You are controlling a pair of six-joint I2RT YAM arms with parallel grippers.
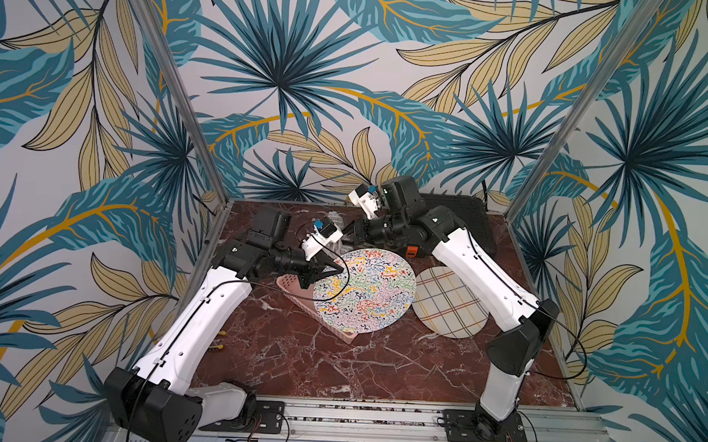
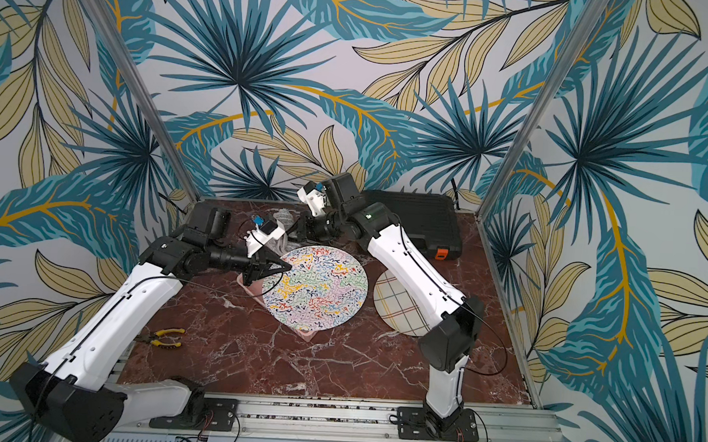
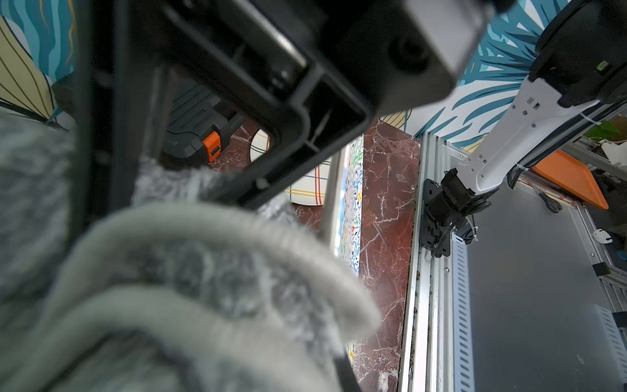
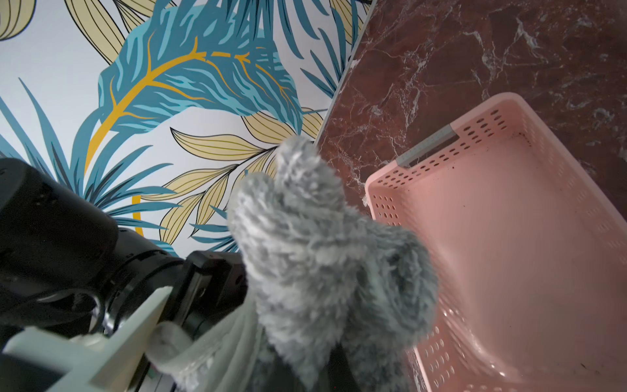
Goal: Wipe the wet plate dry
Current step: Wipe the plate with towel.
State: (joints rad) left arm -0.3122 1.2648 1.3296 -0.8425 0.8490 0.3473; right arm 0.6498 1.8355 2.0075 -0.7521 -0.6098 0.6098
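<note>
Near the table's (image 1: 336,375) far edge, right fingers (image 1: 349,230) pinch our cloth (image 4: 322,254) beyond the plate (image 1: 365,293); left fingers (image 1: 327,269) clamp its rim.

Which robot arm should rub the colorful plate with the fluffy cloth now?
Right. The right gripper clamps the grey cloth just behind the plate; the left gripper is busy holding that plate's rim.
</note>
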